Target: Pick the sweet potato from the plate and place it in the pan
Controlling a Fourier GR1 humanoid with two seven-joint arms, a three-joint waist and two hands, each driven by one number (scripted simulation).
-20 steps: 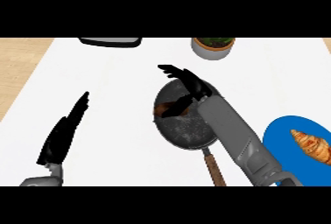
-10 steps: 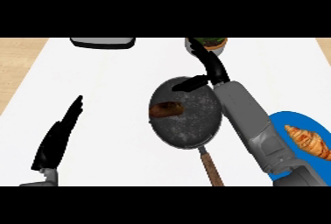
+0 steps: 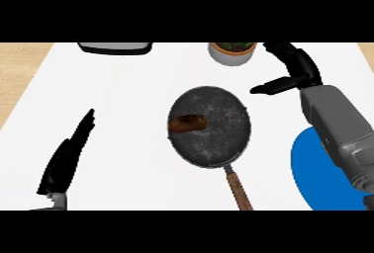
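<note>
The brown, oblong sweet potato (image 3: 189,122) lies inside the dark round metal pan (image 3: 210,126), on the left part of its floor, close to the left rim. No hand touches it. The pan's brown wooden handle (image 3: 238,189) points toward the lower edge of the view.

Half a second ago the right hand (image 3: 292,67) was just beside the upper right rim of the pan, its thumb over the rim. Now it is further up and to the right, apart from the pan, near the top edge of the view. Its fingers are relaxed and spread, the thumb pointing left, and it holds nothing. The grey right forearm (image 3: 336,129) now crosses the blue round plate (image 3: 310,169) at the right and hides much of it; the golden-brown pastry that showed on this plate before is not visible now.

The left hand (image 3: 67,157) rests at the lower left of the white counter (image 3: 124,89), fingers straight and pointing up, holding nothing, as before.

The pan and the sweet potato sit at about the same place in the view as earlier. At the top stand a pale pot with a green plant (image 3: 233,51) and a dark rectangular object (image 3: 116,47), cut by the edge.
</note>
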